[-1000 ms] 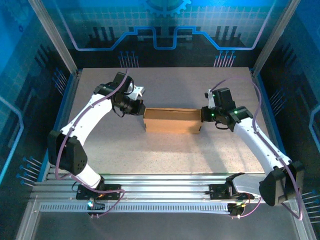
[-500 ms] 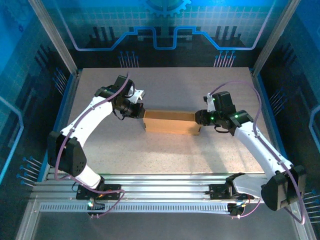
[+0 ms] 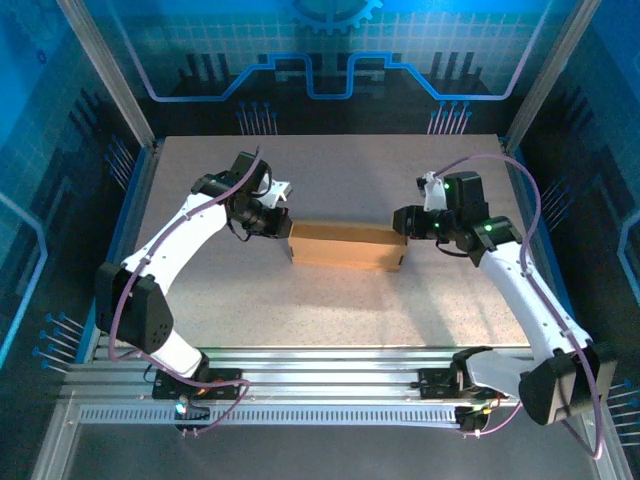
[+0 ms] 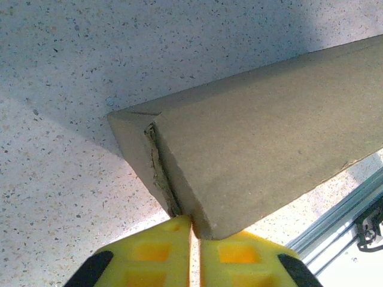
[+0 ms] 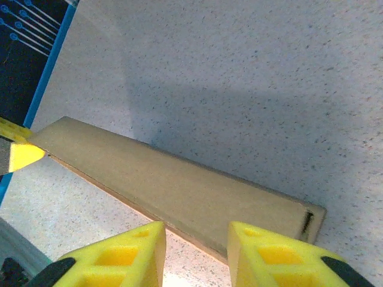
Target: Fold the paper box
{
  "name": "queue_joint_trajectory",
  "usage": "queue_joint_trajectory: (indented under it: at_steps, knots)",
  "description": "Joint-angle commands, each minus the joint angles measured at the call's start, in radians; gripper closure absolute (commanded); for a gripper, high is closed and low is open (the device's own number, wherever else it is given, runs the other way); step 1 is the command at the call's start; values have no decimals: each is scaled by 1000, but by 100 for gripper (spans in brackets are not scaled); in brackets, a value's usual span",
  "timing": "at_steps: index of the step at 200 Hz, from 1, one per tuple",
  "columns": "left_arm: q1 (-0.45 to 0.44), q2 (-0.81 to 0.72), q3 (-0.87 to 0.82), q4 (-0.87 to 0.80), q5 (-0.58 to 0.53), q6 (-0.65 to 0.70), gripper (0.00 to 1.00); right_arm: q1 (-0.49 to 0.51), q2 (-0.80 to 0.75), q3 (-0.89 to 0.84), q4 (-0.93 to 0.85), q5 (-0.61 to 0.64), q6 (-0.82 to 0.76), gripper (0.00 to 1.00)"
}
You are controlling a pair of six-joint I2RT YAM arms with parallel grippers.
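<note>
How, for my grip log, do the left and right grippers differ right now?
The left gripper has its jaws closed; the right gripper has its jaws apart. The left one's tips meet the box's end corner; the right one's show the box between them. Both have yellow fingers.

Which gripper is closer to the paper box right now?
Left. The left gripper is shut on a left-end corner of the paper box; the right gripper hangs open at its right end.
</note>
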Motion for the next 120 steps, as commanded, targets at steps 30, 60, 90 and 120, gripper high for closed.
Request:
queue_joint_trajectory:
  at_steps: [30,60,90,120]
  knots:
    - [-10,-16,3,-38,2,-11,77,-18,70,11,15,-57,1,67]
    - [-10,-29,27,-63,14,-17,69,-23,69,-5,0,-47,-10,67]
    - [0,-91,37,-61,88,-35,66,-24,68,-25,-2,-48,-13,67]
    - [46,-137,43,-48,224,-59,61,-26,64,-50,8,-62,-16,66]
